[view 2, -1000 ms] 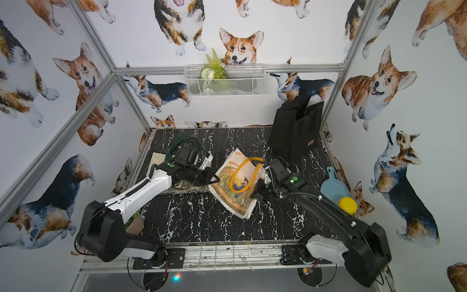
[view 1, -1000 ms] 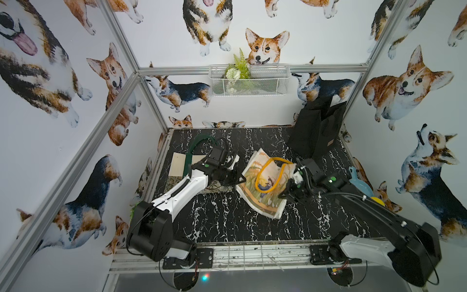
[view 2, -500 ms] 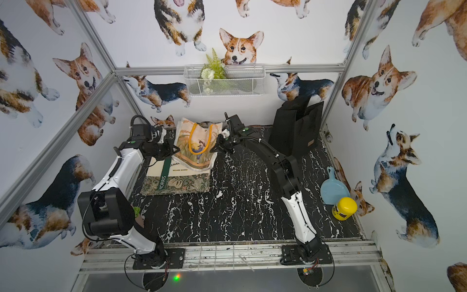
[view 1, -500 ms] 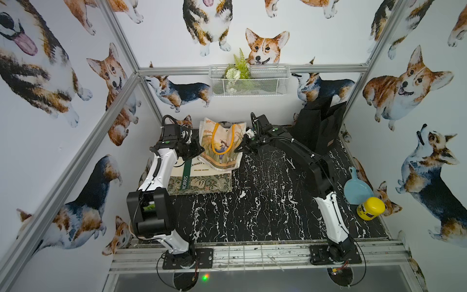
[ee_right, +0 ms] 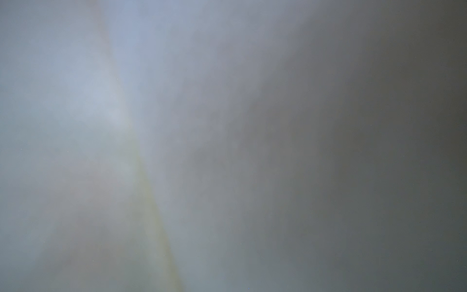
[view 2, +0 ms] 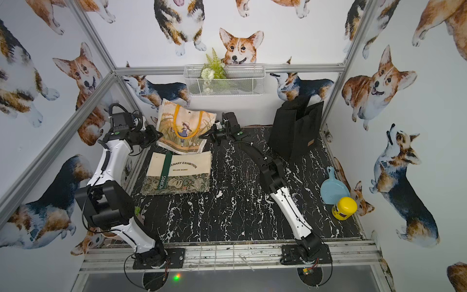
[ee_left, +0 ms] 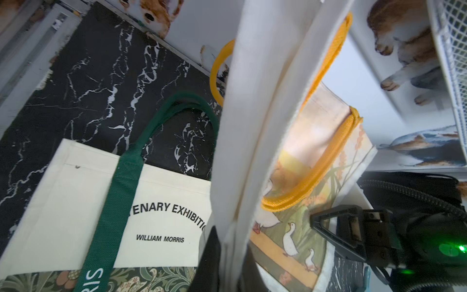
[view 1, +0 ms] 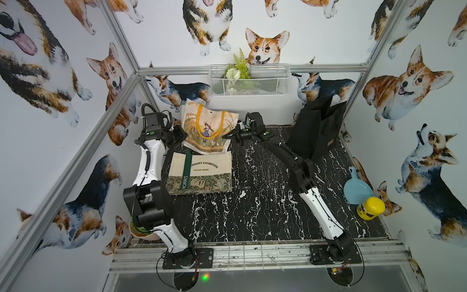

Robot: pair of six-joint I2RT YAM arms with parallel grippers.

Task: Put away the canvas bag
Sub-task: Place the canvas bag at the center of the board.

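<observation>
- My left gripper (view 1: 181, 133) is clamped on the left side edge of the canvas bag (view 1: 209, 131). In the left wrist view the pale side panel of the bag (ee_left: 252, 121) runs down between my two dark fingers (ee_left: 211, 255).
- My right gripper (view 1: 225, 136) is closed too, pinching the bag's right side edge. Its black tip also shows in the left wrist view (ee_left: 326, 225), against the printed face with the geese.
- The canvas bag hangs upright between my two arms at the back of the table (view 1: 252, 207), close to the rear wall and below the wire basket (view 1: 249, 81). In both top views (view 2: 183, 131) its picture of a child in a field faces the camera.
- Its yellow handles (view 1: 211, 121) droop in a loop down the front face.
- The bag's lower edge sits over the top edge of the William Morris tote (view 1: 202, 172), which lies flat on the table with its green strap (view 1: 187, 169) laid across it. I cannot tell whether the two touch.
- A black felt bag (view 1: 316, 131) stands open at the rear right corner, well apart from the canvas bag.
- A blue dustpan (view 1: 357, 187) and a yellow-lidded jar (view 1: 371, 208) lie by the right wall.
- My right wrist view is only a grey blur; nothing can be told from it.
</observation>
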